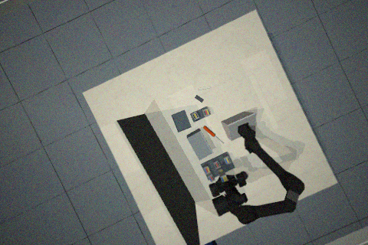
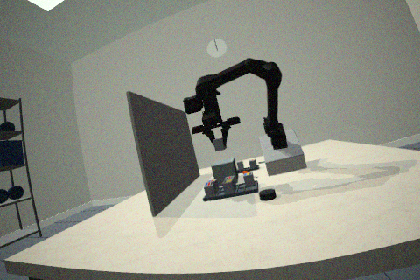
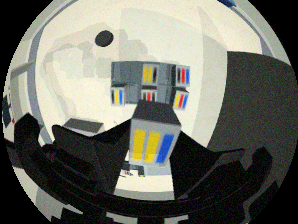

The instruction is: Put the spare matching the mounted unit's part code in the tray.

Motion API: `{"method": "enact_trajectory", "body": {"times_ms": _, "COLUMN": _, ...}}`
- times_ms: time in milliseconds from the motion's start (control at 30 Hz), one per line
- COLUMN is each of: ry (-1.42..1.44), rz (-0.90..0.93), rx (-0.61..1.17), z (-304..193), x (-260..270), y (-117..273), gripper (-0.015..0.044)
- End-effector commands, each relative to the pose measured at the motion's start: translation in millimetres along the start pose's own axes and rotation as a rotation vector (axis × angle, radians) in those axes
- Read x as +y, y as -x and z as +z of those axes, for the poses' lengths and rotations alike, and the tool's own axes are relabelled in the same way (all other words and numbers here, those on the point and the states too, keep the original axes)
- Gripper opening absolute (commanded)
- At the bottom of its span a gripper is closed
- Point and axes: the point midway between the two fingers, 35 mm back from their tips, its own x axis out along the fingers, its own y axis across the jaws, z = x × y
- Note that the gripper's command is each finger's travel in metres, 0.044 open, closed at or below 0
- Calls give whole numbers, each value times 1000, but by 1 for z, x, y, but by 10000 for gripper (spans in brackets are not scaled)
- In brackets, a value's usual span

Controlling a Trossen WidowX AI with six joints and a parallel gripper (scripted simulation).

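My gripper [image 1: 224,178] [image 2: 220,142] [image 3: 152,124] is shut on a grey spare, held in the air above the spares rack's near side. The spare's printed face shows yellow, yellow and blue stripes in the wrist view. The dark spares rack [image 1: 210,163] [image 2: 231,195] [image 3: 131,75] holds several striped spares. One spare [image 3: 150,74] there has two yellow stripes and a dark one; another [image 3: 181,100] shows yellow, red and blue. A flat dark square [image 1: 181,121], apparently the tray, lies empty. Which unit is the mounted one, and its back code, I cannot tell.
A tall dark panel [image 1: 157,172] [image 2: 164,157] [image 3: 255,105] stands alongside. A grey box [image 1: 200,145] [image 2: 224,168] stands between rack and square. An orange screwdriver [image 1: 209,131] lies beside it, near a base with two striped units [image 1: 201,114]. A black puck [image 2: 268,194] [image 3: 104,38] lies beside the rack.
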Motion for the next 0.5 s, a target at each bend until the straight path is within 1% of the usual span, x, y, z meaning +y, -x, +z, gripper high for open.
{"method": "enact_trajectory", "body": {"times_ms": 0, "ry": -16, "rz": -7, "rx": 21, "z": -18, "x": -21, "y": 2, "gripper": 0}}
{"method": "enact_trajectory", "body": {"times_ms": 467, "ry": -44, "rz": -4, "rx": 47, "z": -75, "x": -73, "y": 6, "gripper": 0}}
